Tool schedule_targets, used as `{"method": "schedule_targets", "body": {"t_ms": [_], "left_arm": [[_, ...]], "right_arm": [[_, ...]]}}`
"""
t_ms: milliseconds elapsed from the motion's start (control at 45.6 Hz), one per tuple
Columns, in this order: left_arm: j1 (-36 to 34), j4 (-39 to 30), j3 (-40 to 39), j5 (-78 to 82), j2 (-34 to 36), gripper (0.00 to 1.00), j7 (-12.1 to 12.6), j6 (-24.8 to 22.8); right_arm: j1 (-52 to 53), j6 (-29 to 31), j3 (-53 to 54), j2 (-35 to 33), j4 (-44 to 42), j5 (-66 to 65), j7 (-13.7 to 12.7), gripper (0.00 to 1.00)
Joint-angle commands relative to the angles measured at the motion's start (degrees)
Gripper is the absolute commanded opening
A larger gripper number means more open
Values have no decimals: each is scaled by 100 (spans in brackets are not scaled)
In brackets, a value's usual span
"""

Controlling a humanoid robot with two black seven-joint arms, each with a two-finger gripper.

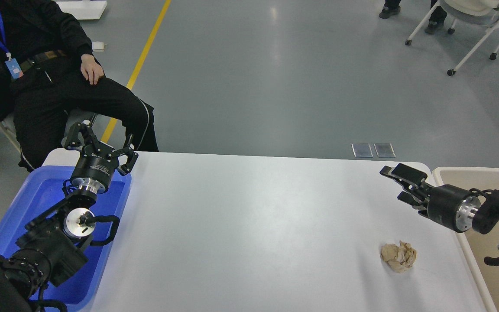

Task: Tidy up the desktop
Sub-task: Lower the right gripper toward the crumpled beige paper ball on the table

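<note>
On the white bench [249, 225] I see a crumpled brown paper ball [398, 256] near its right end, my right hand [394, 184] poised above it with fingers apart, my left hand [98, 145] spread wide over the blue tray [37, 203].

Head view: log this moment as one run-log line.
left gripper jaws open over blue tray | right gripper open, empty | crumpled paper on desktop, untouched | beige tub right

No readable text anywhere
</note>
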Motion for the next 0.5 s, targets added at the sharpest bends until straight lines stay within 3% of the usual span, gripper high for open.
{"method": "schedule_targets", "body": {"t_ms": [0, 176, 351, 483], "left_arm": [[7, -2, 0, -3, 0, 100, 0, 3], [-2, 7, 0, 5, 0, 100, 0, 3], [-2, -2, 0, -3, 0, 100, 0, 3], [7, 7, 0, -3, 0, 100, 0, 3]], "right_arm": [[668, -121, -1355, -300, 254, -1712, -112, 100], [888, -252, -2165, -239, 192, -2810, -95, 99], [792, -1052, -2490, 165, -220, -3198, -42, 99], [634, -1605, -2692, 463, -730, -3312, 221, 99]]}}
